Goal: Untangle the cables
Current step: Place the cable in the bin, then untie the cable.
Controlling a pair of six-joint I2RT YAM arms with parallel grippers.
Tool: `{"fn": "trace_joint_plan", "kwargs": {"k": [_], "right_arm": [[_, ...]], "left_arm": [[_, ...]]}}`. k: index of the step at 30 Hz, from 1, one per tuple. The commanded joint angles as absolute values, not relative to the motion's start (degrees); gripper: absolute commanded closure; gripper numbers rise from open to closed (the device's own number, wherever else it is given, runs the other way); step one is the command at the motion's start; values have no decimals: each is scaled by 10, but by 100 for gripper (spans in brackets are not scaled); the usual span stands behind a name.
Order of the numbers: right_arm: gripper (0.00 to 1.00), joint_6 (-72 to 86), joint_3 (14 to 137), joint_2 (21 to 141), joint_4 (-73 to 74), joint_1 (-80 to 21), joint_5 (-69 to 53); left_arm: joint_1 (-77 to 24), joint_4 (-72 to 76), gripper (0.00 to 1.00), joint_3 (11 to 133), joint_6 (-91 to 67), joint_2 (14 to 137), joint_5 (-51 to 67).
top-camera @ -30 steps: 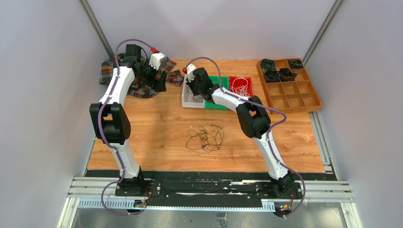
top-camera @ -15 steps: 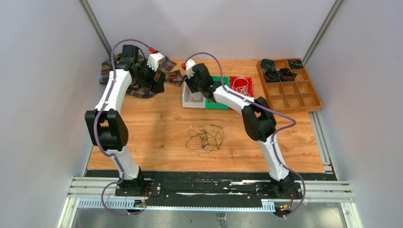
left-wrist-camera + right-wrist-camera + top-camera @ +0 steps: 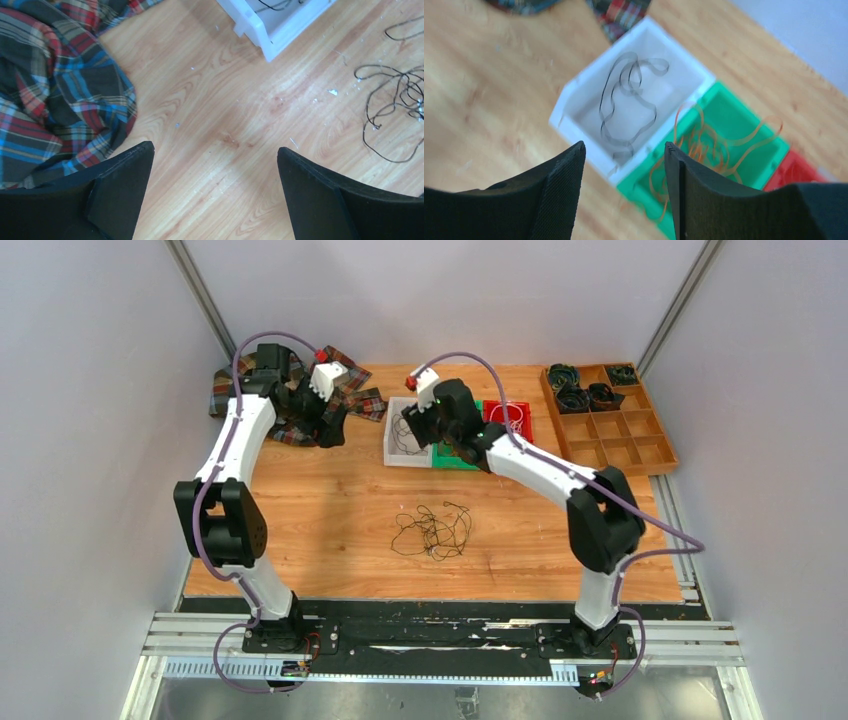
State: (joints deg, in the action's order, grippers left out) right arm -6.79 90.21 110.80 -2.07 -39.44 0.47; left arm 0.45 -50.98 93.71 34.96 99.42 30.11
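Right end effector [image 3: 624,150] shifted rightward, apart, empty; left end effector [image 3: 215,150] apart; black cables [image 3: 433,532] loosely tangled.

Wooden table [image 3: 330,510] carries cables [image 3: 432,530], cloth [image 3: 368,403], bins [image 3: 392,456], tray [image 3: 641,451].

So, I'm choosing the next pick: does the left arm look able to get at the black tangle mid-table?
Probably yes. The left gripper is open and empty, and only bare table lies between it and the tangle. The right arm is off over the bins.
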Motion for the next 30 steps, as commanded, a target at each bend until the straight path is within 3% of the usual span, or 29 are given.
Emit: {"fn": "trace_joint_plan", "kwargs": {"k": [1, 13, 23, 30], "right_arm": [[41, -36, 762, 994, -34, -421, 2], [43, 99, 442, 760, -98, -423, 80], [48, 104, 370, 663, -151, -418, 107], [52, 110, 325, 631, -201, -417, 108]], "left_arm": [[-5, -539, 2, 906, 392, 962, 340], [-233, -577, 2, 736, 495, 910, 306], [-295, -536, 0, 785, 447, 1016, 265], [-317, -477, 10, 790, 396, 1052, 252]]}}
